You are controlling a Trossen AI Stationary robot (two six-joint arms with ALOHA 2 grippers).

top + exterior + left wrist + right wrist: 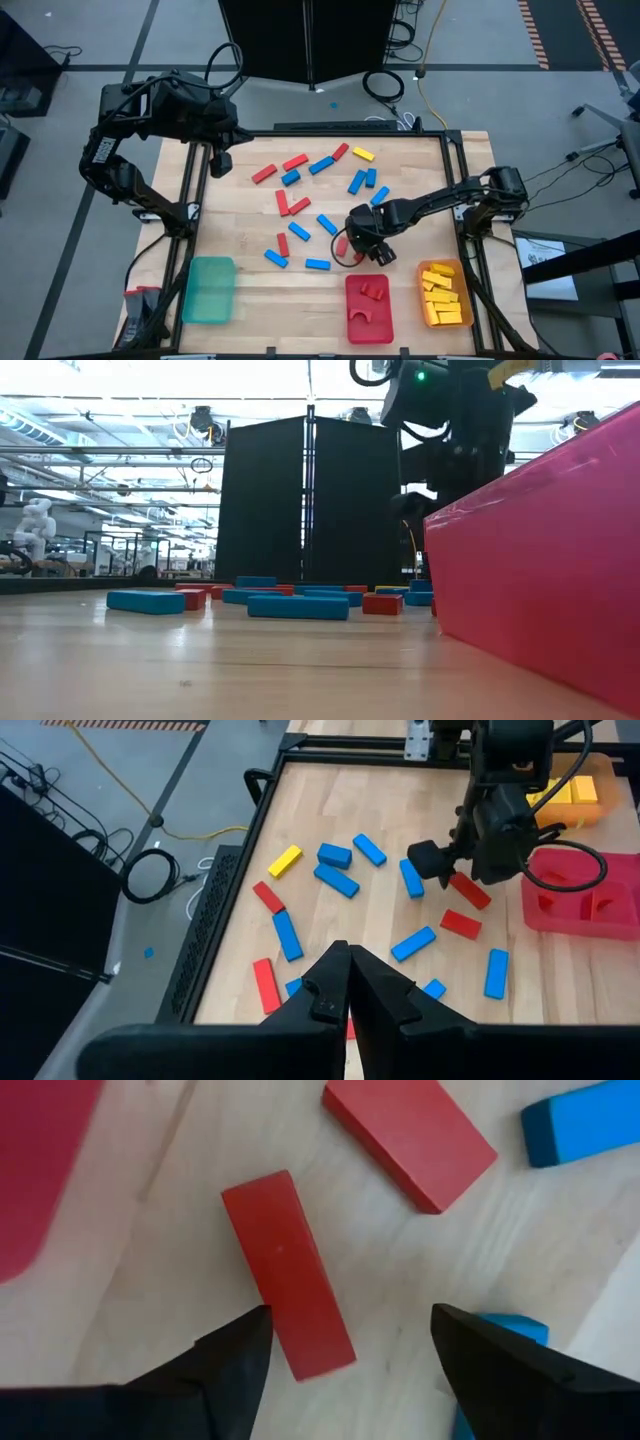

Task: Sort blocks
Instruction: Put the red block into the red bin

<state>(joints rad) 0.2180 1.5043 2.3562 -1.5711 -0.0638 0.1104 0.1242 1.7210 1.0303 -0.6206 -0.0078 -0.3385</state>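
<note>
Red, blue and yellow blocks lie flat and scattered over the wooden table [240, 225]. My right gripper [350, 1325] points down, open, over a red block [288, 1275]. One finger [235, 1365] stands at the block's near end and the other finger [500, 1360] well off to its side, by a blue block [500, 1330]. From above, that gripper [357, 243] hangs just beyond the red tray [368, 310]. A second red block [410, 1135] lies close by. My left gripper [348, 975] is shut and raised at the table's far left corner [218, 160].
Along the near edge stand a green tray [209, 290], the red tray holding red pieces, and an orange tray [443, 295] filled with yellow blocks. A lone yellow block [362, 154] lies near the far edge. Blue blocks [298, 606] lie in the middle of the table.
</note>
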